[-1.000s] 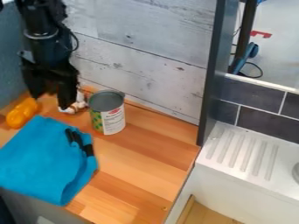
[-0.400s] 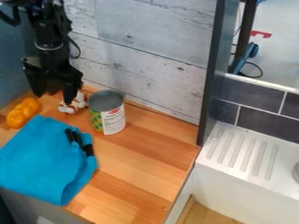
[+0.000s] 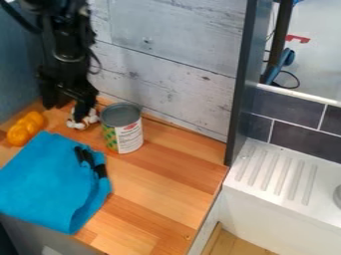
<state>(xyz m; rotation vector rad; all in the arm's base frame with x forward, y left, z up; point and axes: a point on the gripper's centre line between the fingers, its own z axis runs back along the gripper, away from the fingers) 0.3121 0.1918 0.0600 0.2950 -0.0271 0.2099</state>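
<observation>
My gripper [image 3: 65, 108] hangs low over the back left of the wooden counter, its two fingers apart and open. Its right finger is in front of part of a small white and brown lumpy object [image 3: 91, 118]; whether they touch I cannot tell. Just right of that object stands an upright can [image 3: 124, 134] with a grey top and a green and white label. An orange lumpy object [image 3: 25, 129] lies to the left, below the gripper. In front is a folded blue cloth [image 3: 50, 182] with a black piece [image 3: 100, 170] at its right side.
A whitewashed plank wall [image 3: 166, 74] rises behind the counter [image 3: 160, 191], and a blue-grey wall borders its left. A dark upright panel [image 3: 244, 84] stands at the right, beside a white ribbed sink drainboard [image 3: 276, 172].
The arm and gripper have shifted slightly to the right, over the white and brown object. The can, the cloth and the orange object have stayed where they were.
</observation>
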